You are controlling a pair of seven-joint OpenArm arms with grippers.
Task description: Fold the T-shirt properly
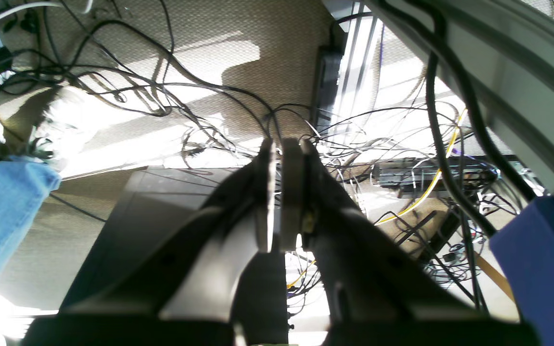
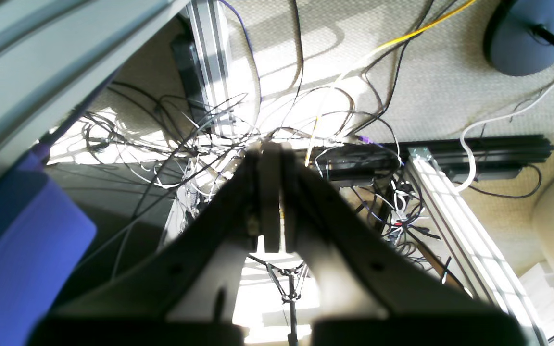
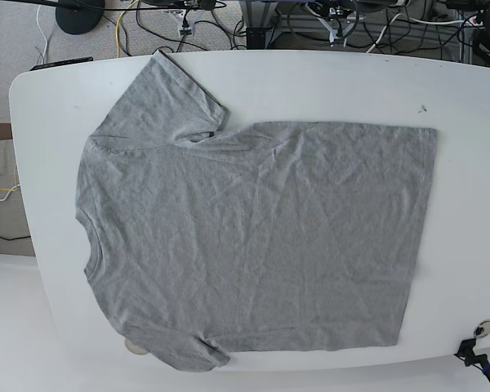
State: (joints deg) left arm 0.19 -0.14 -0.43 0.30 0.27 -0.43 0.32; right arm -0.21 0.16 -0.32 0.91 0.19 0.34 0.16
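The T-shirt [image 3: 253,237], heather-grey and wrinkled, lies spread flat on the white table [image 3: 327,82] in the base view, plain side up, neck toward the left, hem toward the right. One sleeve points to the far edge, the other to the near edge. Both grippers show at the top edge of the base view. In the left wrist view my left gripper [image 1: 281,146] is shut with nothing between its pads, hanging over the floor beside the table. In the right wrist view my right gripper [image 2: 270,146] is also shut and empty, above tangled cables.
Cables [image 1: 171,91] litter the carpet beyond the table. A black box [image 1: 161,211] sits under the left gripper, blue cloth [image 1: 3,211] at far left. Aluminium frame rails [image 2: 455,216] and a blue lamp base [image 2: 529,33] show in the right wrist view.
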